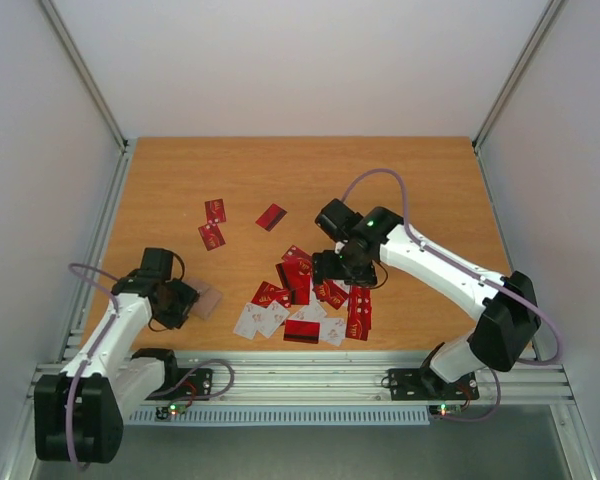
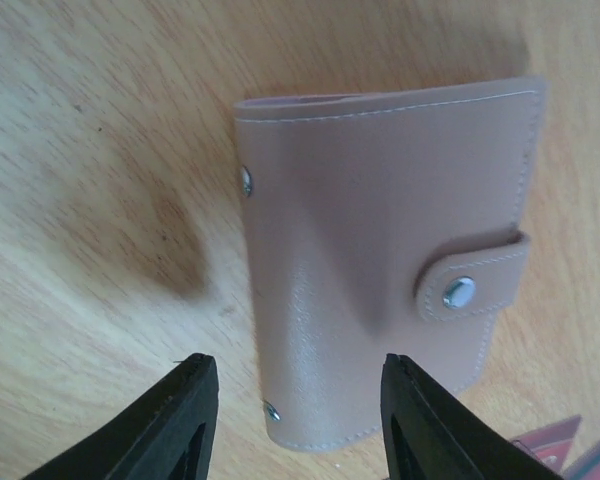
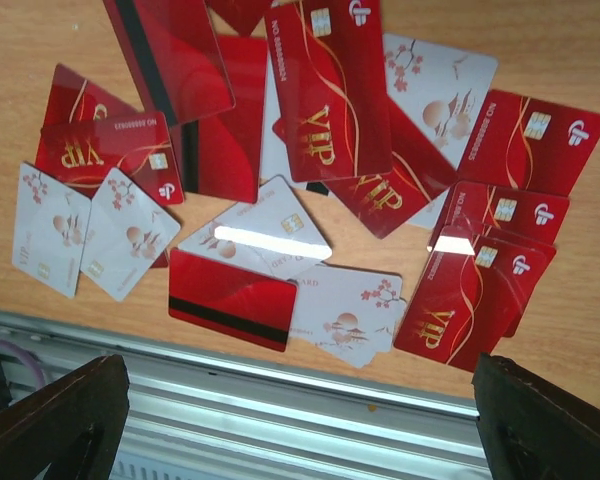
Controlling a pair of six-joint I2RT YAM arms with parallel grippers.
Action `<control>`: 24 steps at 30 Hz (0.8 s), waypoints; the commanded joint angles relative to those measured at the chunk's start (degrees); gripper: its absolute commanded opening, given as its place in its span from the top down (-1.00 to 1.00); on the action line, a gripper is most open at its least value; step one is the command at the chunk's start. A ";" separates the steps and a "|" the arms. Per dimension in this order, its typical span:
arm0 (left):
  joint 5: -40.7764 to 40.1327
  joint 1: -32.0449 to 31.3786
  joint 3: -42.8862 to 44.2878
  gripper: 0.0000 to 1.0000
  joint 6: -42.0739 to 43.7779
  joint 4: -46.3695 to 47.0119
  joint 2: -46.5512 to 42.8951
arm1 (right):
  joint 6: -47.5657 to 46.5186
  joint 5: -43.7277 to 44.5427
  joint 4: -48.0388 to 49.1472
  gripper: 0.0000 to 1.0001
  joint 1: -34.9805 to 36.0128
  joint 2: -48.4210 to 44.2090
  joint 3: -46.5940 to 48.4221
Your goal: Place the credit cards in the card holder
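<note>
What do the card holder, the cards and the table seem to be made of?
Card holder: smooth tan leather or imitation, judging by stitched edges and soft sheen; metal snap. Cards: glossy plastic, probably, given the glare streaks. Table: matte wood or wood-look laminate, showing grain.

Tan leather card holder with snap flap (image 2: 380, 230): closed, inside hidden; in the top view its left side lies under the left claw (image 1: 183, 300).
Left claw fingers (image 2: 170, 425): black, cut off by the bottom edge.
Glossy red and white credit cards (image 3: 320, 110): overlapping heap, lower ones partly covered, uppermost cut off; count cannot be told.
Heap from above: part hidden under the right arm's black wrist (image 1: 345, 262); print too small to read.
Right claw (image 3: 300, 425): only two dark finger stubs show, in the bottom corners.
Red card corner (image 2: 548, 440): blurred, cut off.
</note>
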 commanded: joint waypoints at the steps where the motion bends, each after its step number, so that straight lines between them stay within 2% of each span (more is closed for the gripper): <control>1: 0.10 0.38 -2.06 0.08 0.27 3.15 1.85 | -3.32 -1.43 -0.38 -0.89 -2.33 1.34 2.78; 7: -0.79 0.38 -5.18 0.23 -0.98 3.80 1.44 | -5.68 -3.64 0.17 -0.88 -5.57 2.45 2.88; 12: -0.90 0.38 -8.93 0.41 -1.22 9.66 1.94 | -6.06 -4.78 1.06 -0.88 -5.87 3.47 2.56; 15: -0.67 0.38 -8.95 0.62 -0.21 12.15 3.46 | -6.16 -4.88 1.52 -0.86 -5.86 3.75 2.75; 18: 0.26 0.38 -7.55 0.84 1.26 11.27 3.39 | -6.60 -4.76 1.81 -0.86 -5.91 3.77 3.48; 21: 0.55 0.38 -5.41 0.98 3.55 8.13 0.41 | -8.06 -5.81 2.97 -0.84 -5.84 3.90 4.28; 24: 1.07 0.39 -2.11 0.99 6.89 4.32 -2.82 | -10.01 -8.30 3.16 -0.79 -5.81 4.99 6.63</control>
